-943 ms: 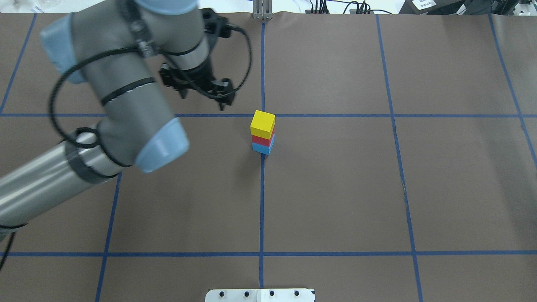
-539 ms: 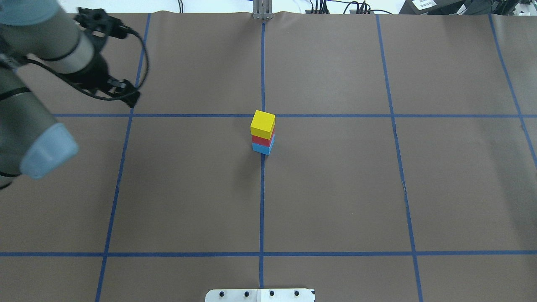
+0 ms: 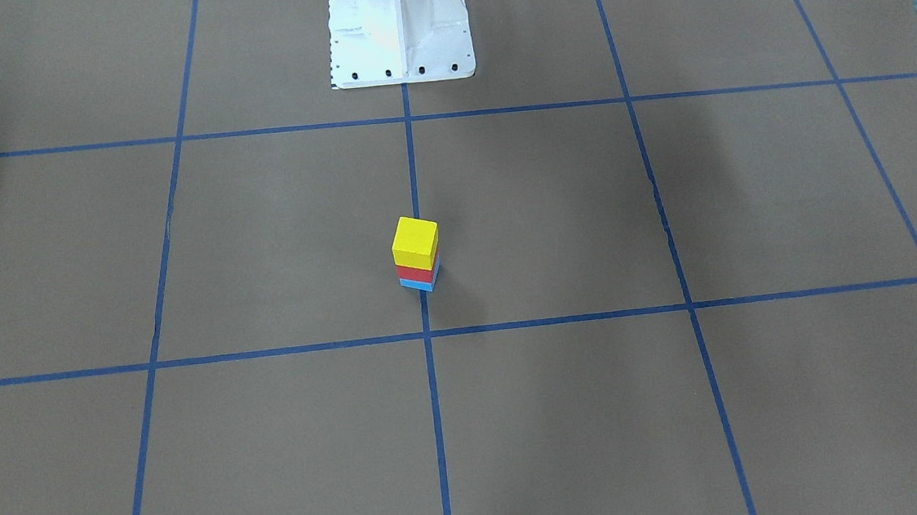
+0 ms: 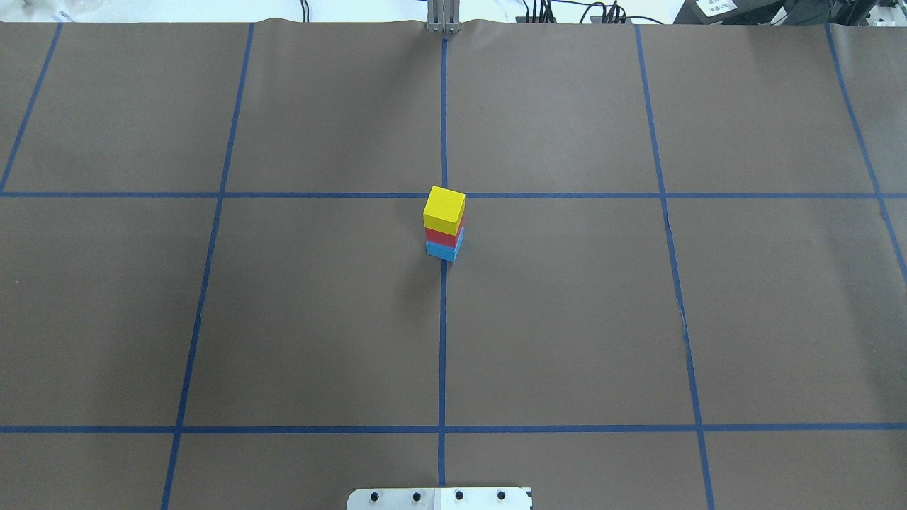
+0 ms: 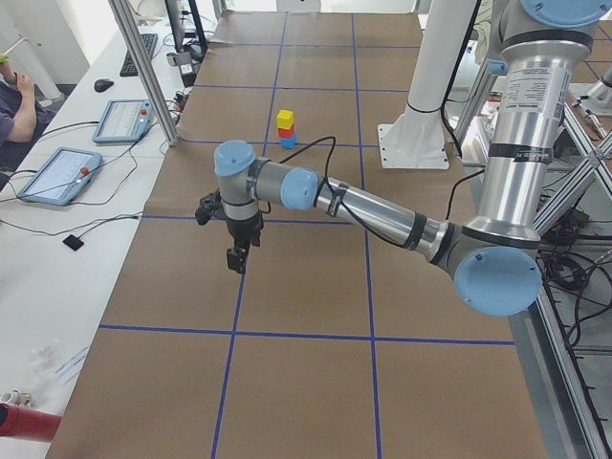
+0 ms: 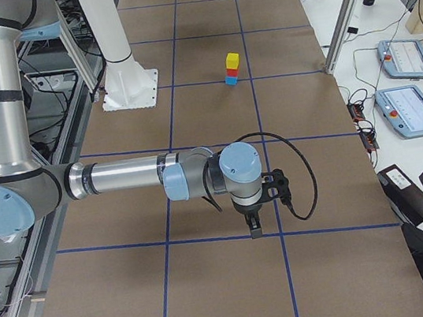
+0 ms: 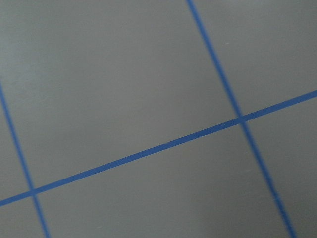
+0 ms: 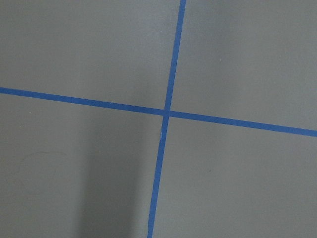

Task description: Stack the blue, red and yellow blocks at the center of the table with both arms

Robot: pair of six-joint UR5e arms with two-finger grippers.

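Note:
The yellow block [image 4: 444, 210] sits on the red block [image 4: 443, 236], which sits on the blue block [image 4: 441, 251], as one upright stack at the table's centre by the middle tape line. The stack also shows in the front-facing view [image 3: 415, 244]. No gripper touches it. My left gripper [image 5: 234, 258] hangs over bare table far to the stack's left, seen in the exterior left view; it is open. My right gripper [image 6: 254, 230] hangs far to the stack's right, seen only in the exterior right view; I cannot tell its state. Both wrist views show only brown table and blue tape.
The white robot base [image 3: 399, 25] stands at the table's near edge. Blue tape lines [image 4: 441, 340] grid the brown table cover. Operator tablets [image 5: 55, 175] [image 6: 411, 109] lie on side tables beyond the far edge. A metal post [image 4: 443, 18] stands at the far edge.
My left arm has swung away to the left and left the overhead view. The stack has not moved.

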